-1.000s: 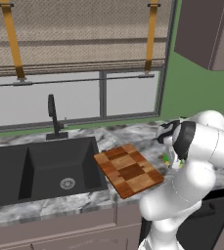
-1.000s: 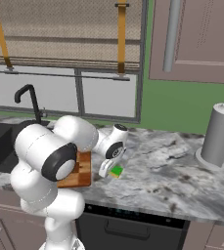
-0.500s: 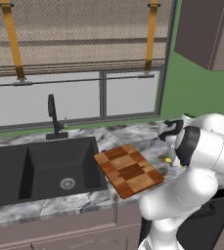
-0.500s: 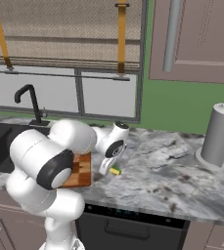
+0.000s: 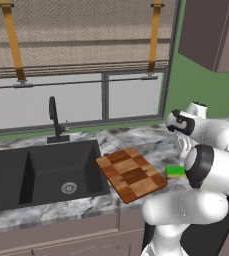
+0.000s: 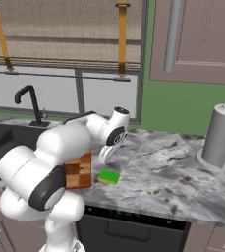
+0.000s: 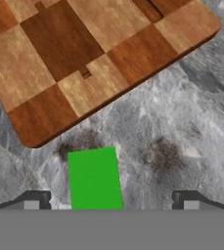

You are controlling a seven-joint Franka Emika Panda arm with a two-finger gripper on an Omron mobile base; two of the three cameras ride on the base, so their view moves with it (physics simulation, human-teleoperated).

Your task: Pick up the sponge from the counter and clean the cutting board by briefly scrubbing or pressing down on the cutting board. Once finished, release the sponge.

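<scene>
- The hand has its jaws spread wide and holds nothing; its two dark fingertips rise at the bottom corners of the hand view, well apart from each other.
- The sponge lies flat on the desk between those tips, green face up, nearer the left tip and touching neither.
- In the right base view the sponge lies on the desk just below the hand, which points down over it with a gap between them.
- In the left base view the sponge shows as a green and yellow block right of the board, partly behind the white arm.
- The board lies just beyond the sponge in the hand view, near it and not touching; a strip of bare marbled stone parts them.
- A second ago the hand was shut on the sponge and carried it, tilted, above the desk beside the board's right edge.
- Half a second ago the sponge stood on edge under the hand, yellow side showing; now it rests flat and free.
- The hand has gone from shut to wide in that time, and has risen a little off the sponge.
- The board has not moved.
- Farther left, the black sink sits in the desk, with a dark tap behind it.
- Far right in the right base view, a grey canister stands on the desk, well apart from the sponge.
</scene>
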